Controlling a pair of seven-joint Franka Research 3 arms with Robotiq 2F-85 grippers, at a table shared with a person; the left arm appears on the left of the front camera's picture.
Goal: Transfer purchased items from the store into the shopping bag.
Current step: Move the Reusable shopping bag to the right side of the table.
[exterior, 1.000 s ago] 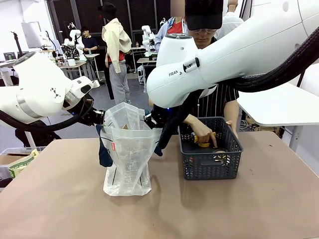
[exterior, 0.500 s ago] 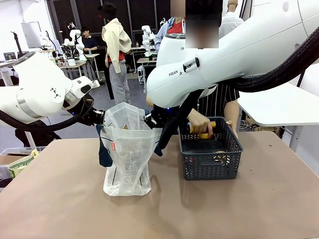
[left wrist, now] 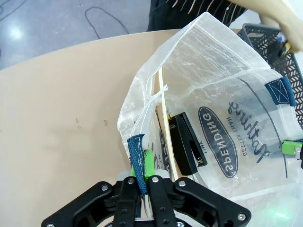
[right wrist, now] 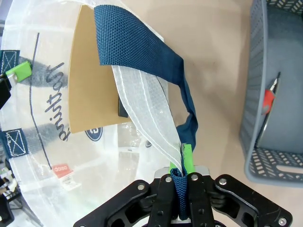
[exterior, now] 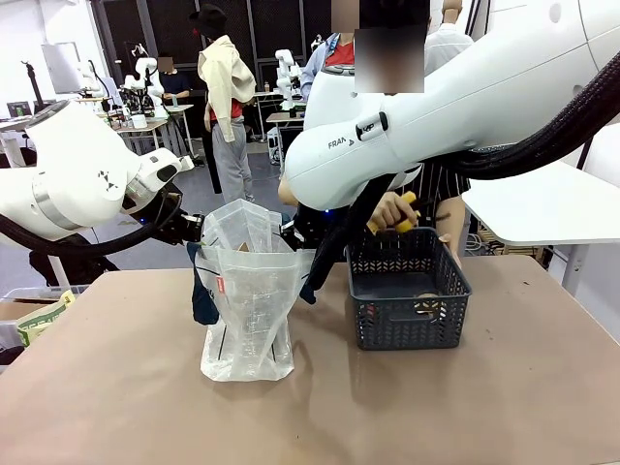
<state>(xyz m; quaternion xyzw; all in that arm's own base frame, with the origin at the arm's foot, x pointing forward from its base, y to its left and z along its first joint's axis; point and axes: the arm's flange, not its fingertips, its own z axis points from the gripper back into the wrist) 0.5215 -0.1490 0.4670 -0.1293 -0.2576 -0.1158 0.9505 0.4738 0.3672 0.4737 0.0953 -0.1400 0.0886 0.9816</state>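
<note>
Centre-left, the bag [exterior: 247, 300] stands on the table [exterior: 484, 407], its mouth spread. The left gripper [left wrist: 142, 176] is clamped on one navy strap [left wrist: 138, 156], the right gripper [right wrist: 182, 177] on the other. To the right sits the basket [exterior: 407, 329]. Above its far rim, a person's hand [exterior: 390, 213] holds a yellow item [exterior: 408, 200], slanted up-right, just right of the bag mouth.

Left claw [left wrist: 142, 171] and right claw [right wrist: 182, 168] both tightly closed, arms angled inward.
</note>
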